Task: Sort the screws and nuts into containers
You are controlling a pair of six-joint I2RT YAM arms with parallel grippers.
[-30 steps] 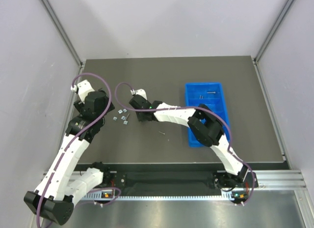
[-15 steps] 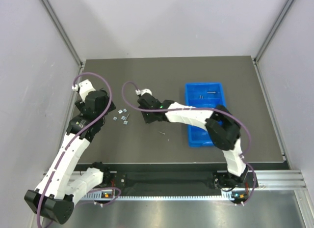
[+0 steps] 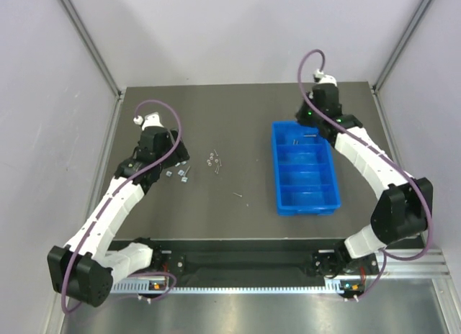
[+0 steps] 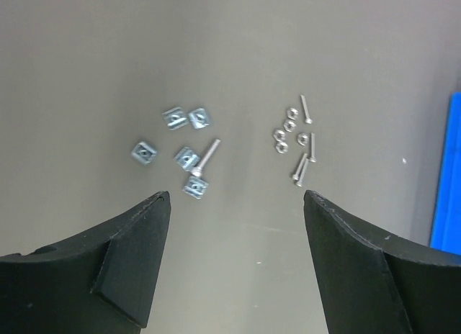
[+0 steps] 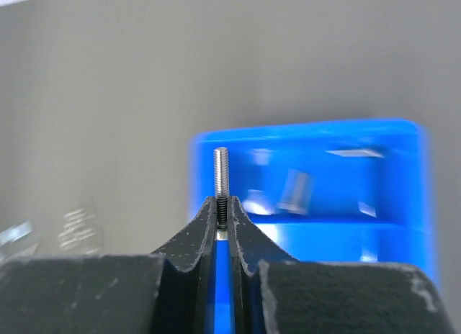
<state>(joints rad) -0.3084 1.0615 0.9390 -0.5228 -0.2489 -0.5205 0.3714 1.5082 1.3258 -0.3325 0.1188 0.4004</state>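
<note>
My right gripper (image 5: 222, 204) is shut on a silvery screw (image 5: 221, 177) that stands up out of its tips. It hangs over the far end of the blue tray (image 5: 317, 168), seen from above as right gripper (image 3: 305, 122) and tray (image 3: 276, 170). Three screws (image 3: 306, 137) lie in the tray's far compartment. On the mat, hex nuts (image 4: 288, 131) and screws (image 4: 302, 168) lie together, with square nuts (image 4: 180, 141) and one screw (image 4: 208, 154) to their left. My left gripper (image 4: 236, 199) is open just short of them, holding nothing; from above it (image 3: 175, 160) is beside the square nuts (image 3: 177, 173).
A lone screw (image 3: 238, 196) lies on the dark mat between the pile and the tray. The small pile of nuts and screws (image 3: 213, 161) sits mid-table. Grey walls and metal posts border the mat on three sides.
My right arm swung from the pile at mid-table to the tray's far end, carrying a screw. My left arm moved right toward the square nuts.
</note>
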